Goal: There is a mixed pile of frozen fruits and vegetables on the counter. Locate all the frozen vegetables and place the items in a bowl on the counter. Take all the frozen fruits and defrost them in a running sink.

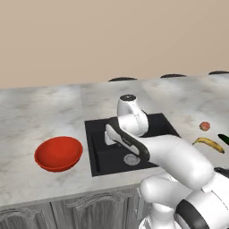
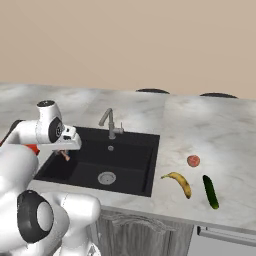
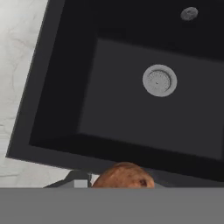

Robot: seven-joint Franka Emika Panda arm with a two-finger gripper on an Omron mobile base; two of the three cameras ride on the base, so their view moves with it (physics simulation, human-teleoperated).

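My gripper (image 2: 64,151) hangs over the left part of the black sink (image 2: 127,161), shut on the small brown-orange potato (image 3: 124,176), which also shows under the hand (image 2: 65,156). The sink's floor with its silver drain (image 3: 159,80) lies below it. The red bowl (image 1: 58,153) sits on the counter (image 1: 40,112) left of the sink, and my arm hides most of it in the right base view. To the right of the sink lie the yellow banana (image 2: 179,182), the small red fruit (image 2: 193,160) and the dark green cucumber (image 2: 210,191).
The grey bent faucet (image 2: 110,122) stands at the sink's back rim. My arm reaches across the sink's front in the left base view. Grey cabinet doors (image 1: 67,212) run under the counter. A beige wall closes off the back.
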